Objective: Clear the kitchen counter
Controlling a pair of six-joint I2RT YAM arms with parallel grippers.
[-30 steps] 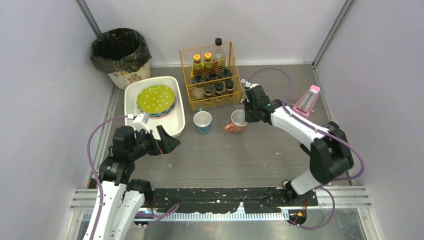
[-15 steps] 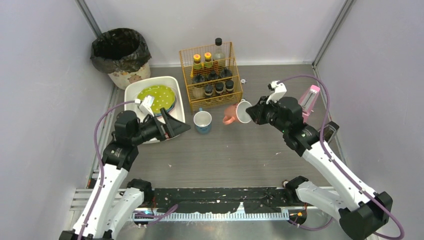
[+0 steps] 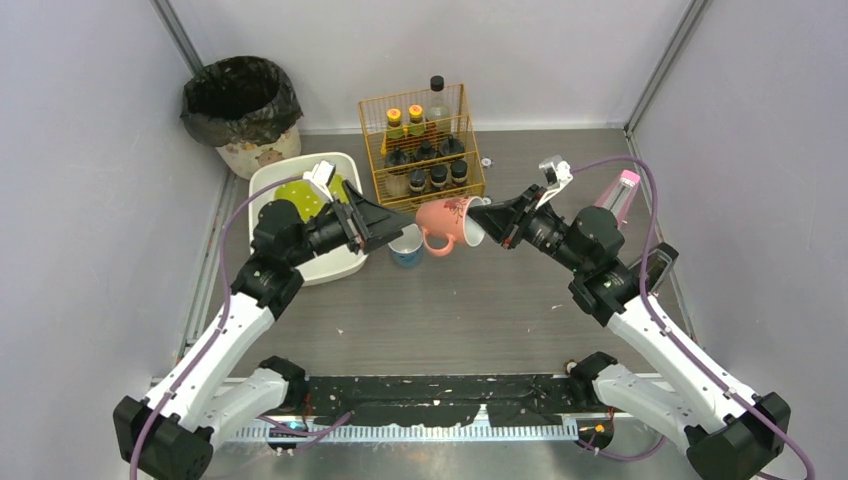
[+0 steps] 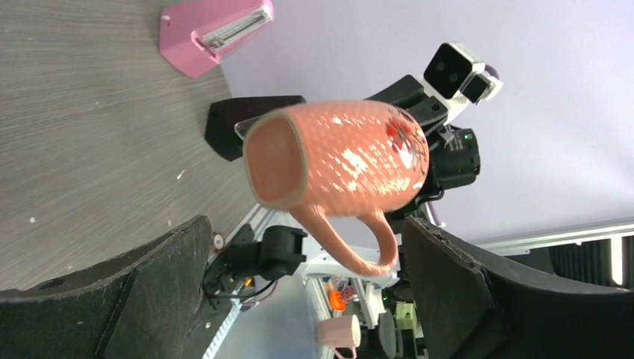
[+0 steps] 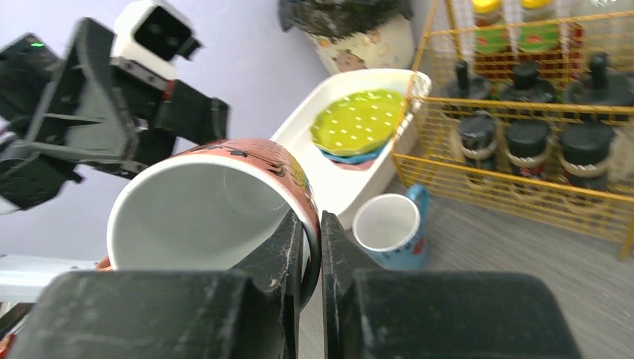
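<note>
1. The bench (image 3: pixel 480 310) is not clear yet. Four loose things are sitting on it, well apart from one another.
2. The tub (image 3: pixel 268 170) is lying at the bench's left side, holding a green plate (image 5: pixel 357 120) stacked on other plates. I am judging that as the finished part of the job.
3. The rack (image 3: pixel 472 140) is standing at the back with its bottles inside. Whether it is meant to go, I cannot tell.
4. The right gripper (image 3: pixel 482 224) is clamping the rim of the pink mug (image 3: pixel 445 222), one finger inside and one outside. It is holding the mug on its side in the air, over the bench in front of the rack, base towards the other arm.
5. The left gripper (image 3: pixel 383 220) is gaping wide and gripping nothing, just beside the mug's base. A handover towards the tub is probably getting under way.
6. The blue mug (image 3: pixel 405 247) is standing upright on the bench beside the tub, waiting its turn.
7. The pink stand (image 3: pixel 615 200) is sitting near the right wall.
8. The cap (image 3: pixel 485 161) is lying by the rack.
</note>
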